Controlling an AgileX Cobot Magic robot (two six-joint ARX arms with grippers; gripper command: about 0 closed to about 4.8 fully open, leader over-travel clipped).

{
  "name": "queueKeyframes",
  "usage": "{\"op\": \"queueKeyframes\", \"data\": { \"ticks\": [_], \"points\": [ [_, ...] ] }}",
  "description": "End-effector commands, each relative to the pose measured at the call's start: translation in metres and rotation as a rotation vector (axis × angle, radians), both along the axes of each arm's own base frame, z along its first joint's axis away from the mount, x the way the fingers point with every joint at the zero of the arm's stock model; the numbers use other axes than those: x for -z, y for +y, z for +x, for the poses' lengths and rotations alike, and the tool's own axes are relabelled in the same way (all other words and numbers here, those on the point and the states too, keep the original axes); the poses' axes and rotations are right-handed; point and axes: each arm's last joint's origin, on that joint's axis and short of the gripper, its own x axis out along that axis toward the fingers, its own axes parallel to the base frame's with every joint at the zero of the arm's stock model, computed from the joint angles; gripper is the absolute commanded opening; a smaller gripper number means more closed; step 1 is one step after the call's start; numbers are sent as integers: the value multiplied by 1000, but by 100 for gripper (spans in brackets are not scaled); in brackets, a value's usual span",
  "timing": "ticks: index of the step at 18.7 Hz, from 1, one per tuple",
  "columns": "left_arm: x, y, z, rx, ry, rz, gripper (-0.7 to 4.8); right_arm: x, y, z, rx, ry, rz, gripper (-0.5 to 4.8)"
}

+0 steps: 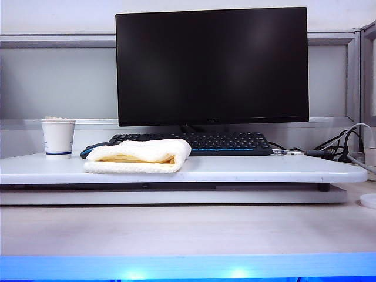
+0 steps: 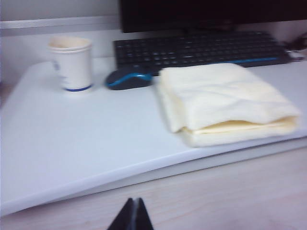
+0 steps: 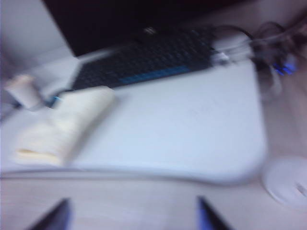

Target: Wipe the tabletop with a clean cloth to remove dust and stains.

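Folded cloth (image 1: 138, 155) lying flat near front edge of raised white tabletop (image 1: 247, 169), just ahead of keyboard (image 1: 202, 143) and mouse (image 2: 127, 78), touched by neither pincer. Paper cup (image 1: 58, 137) upright at left of tabletop, apart from cloth. Monitor (image 1: 212, 64) behind keyboard. Left pincer (image 2: 133, 214) clenched, tips together, low over beige surface (image 1: 188, 229) in front of tabletop, grasping nothing. Right pincer (image 3: 132, 213) released, tips spread wide, likewise over beige surface, view blurred. Cables (image 1: 341, 144) at right rear.
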Motion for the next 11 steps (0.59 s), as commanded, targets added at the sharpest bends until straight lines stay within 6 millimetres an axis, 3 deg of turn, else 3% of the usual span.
{"op": "queueKeyframes", "data": {
  "ticks": [1, 5, 7, 11],
  "points": [
    [-1, -2, -1, 70, -12, -9, -5, -17, 5, -1, -52, -21, 8, 350],
    [-1, -2, -1, 87, -12, -10, -5, -37, 13, 6, -127, 0, 18, 402],
    [-1, -2, -1, 87, -12, -10, -5, -47, 20, 16, -171, 14, 40, 437],
    [-1, -2, -1, 87, -12, -10, -5, -66, 42, 49, -273, 36, 36, 443]
  ]
}}
